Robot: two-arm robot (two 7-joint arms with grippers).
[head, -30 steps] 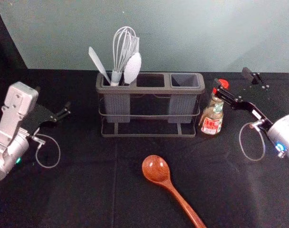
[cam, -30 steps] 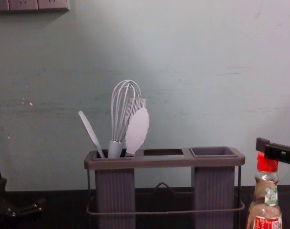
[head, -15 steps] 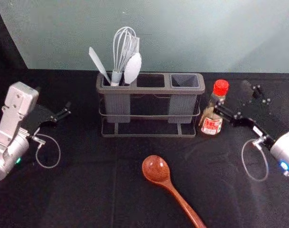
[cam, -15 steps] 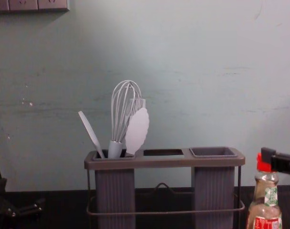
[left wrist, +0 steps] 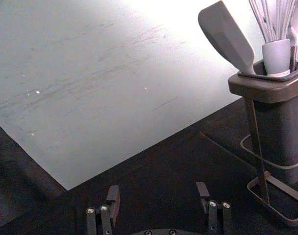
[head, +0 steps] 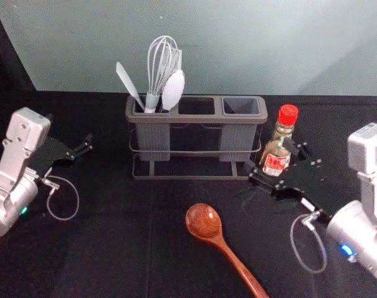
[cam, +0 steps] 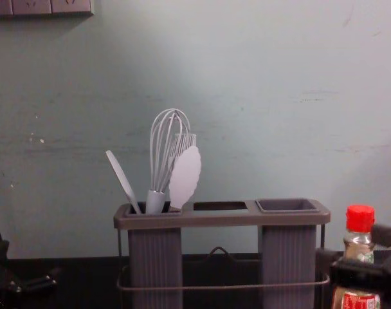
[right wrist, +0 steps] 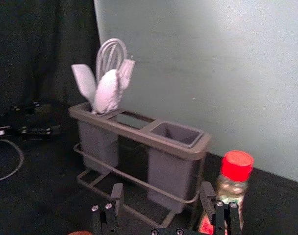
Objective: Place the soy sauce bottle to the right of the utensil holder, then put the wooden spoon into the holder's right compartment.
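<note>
The soy sauce bottle [head: 277, 160], red-capped, stands upright just right of the utensil holder [head: 204, 118]. My right gripper [head: 276, 162] is open close in front of the bottle; in the right wrist view the open right gripper [right wrist: 162, 203] has the bottle [right wrist: 231, 190] beyond one finger. The holder's right compartment [head: 241, 107] is empty. On the cloth in front lies the wooden spoon [head: 204, 221], bowl toward the holder, handle running to the near right. My left gripper [head: 77, 149] is parked at the left; the left wrist view shows the left gripper [left wrist: 159, 200] open.
A whisk [head: 156, 68], a white spatula [head: 128, 84] and other white utensils stand in the holder's left compartment. Behind the black-covered table [head: 114, 248] rises a pale wall [head: 238, 43]. A socket panel [cam: 41, 6] is on the wall at the upper left.
The right gripper has moved down and back toward the near side, from up by the bottle's cap to lower in front of the bottle. Bottle, spoon and left arm have stayed put.
</note>
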